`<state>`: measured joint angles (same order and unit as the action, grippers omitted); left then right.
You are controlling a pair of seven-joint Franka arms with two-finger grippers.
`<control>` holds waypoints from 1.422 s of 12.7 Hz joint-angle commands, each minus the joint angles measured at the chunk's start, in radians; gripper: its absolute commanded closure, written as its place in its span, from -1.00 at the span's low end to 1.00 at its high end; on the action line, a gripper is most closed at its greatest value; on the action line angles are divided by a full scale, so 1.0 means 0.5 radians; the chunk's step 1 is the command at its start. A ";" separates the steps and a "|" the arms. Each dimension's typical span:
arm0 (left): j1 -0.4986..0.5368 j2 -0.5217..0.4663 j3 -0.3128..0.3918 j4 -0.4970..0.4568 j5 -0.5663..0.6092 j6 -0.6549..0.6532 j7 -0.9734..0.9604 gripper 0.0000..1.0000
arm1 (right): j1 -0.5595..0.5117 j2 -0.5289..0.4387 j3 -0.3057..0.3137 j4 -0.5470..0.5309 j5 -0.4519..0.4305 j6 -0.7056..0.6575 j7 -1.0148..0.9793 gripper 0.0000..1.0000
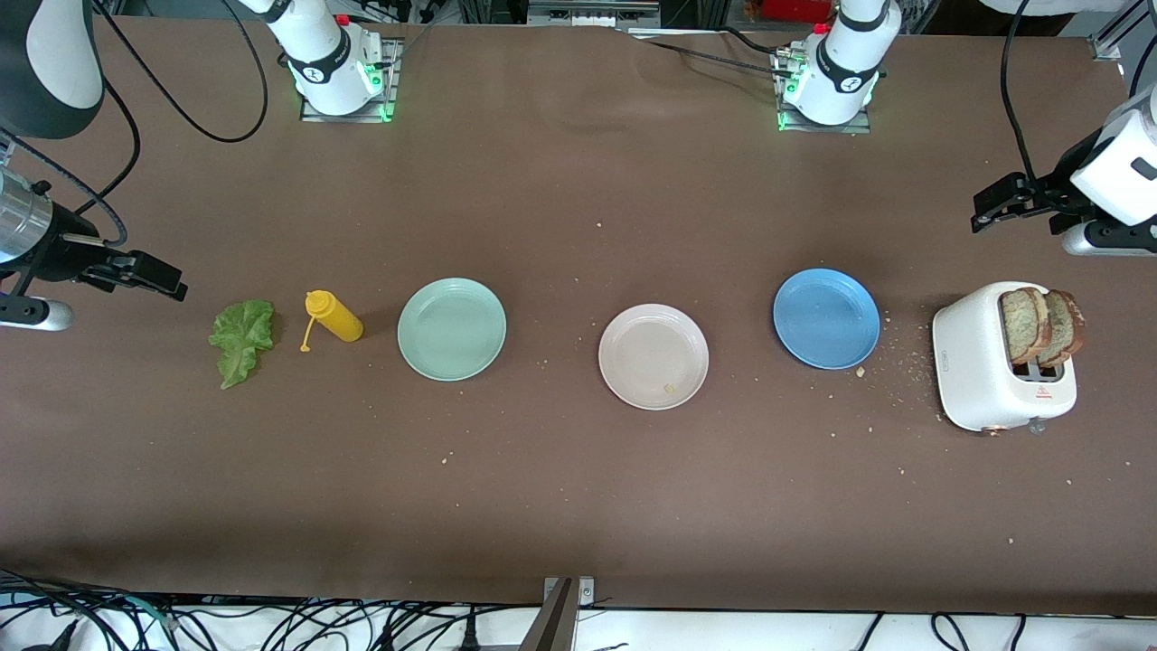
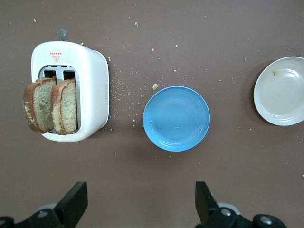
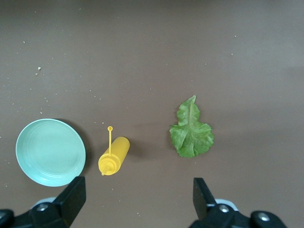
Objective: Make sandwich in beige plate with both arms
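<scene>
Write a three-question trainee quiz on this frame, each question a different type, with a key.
1. True or false: the beige plate already holds a bread slice.
2. Where are the two bread slices now? A) in the toaster B) on the blue plate C) on the mint-green plate
3. Fill in: the yellow bottle lies between the mint-green plate and the ____.

Key: 1 false; 2 A; 3 lettuce leaf. The left hand and the right hand are open.

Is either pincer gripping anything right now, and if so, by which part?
Nothing is held. The left pincer hangs open over the table near the toaster; the right pincer hangs open near the lettuce leaf.
</scene>
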<state>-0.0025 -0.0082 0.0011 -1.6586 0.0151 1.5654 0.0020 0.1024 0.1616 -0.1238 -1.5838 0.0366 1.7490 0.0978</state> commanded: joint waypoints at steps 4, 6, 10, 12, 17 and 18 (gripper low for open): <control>-0.004 0.019 -0.002 0.050 0.031 -0.014 0.036 -1.00 | -0.005 -0.019 -0.001 -0.026 0.031 0.012 0.016 -0.99; -0.007 0.019 -0.002 0.050 0.031 -0.014 0.036 -1.00 | -0.005 -0.019 -0.001 -0.029 0.034 0.012 0.016 -0.99; 0.002 0.019 -0.002 0.050 0.031 -0.014 0.036 -1.00 | -0.005 -0.023 -0.001 -0.029 0.034 0.012 0.016 -0.99; 0.017 0.026 0.001 0.041 0.037 -0.029 0.039 -1.00 | -0.005 -0.023 -0.001 -0.029 0.034 0.012 0.016 -0.99; 0.124 0.234 0.010 0.056 0.065 -0.014 0.045 -1.00 | -0.005 -0.019 -0.001 -0.029 0.034 0.015 0.016 -0.99; 0.131 0.289 0.016 0.062 0.065 -0.014 0.045 -1.00 | -0.005 -0.019 -0.001 -0.029 0.034 0.021 0.016 -0.99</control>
<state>0.0495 0.0751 0.0124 -1.6588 0.0159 1.5642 0.0056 0.1024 0.1622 -0.1238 -1.5848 0.0366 1.7494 0.0985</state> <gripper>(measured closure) 0.000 0.000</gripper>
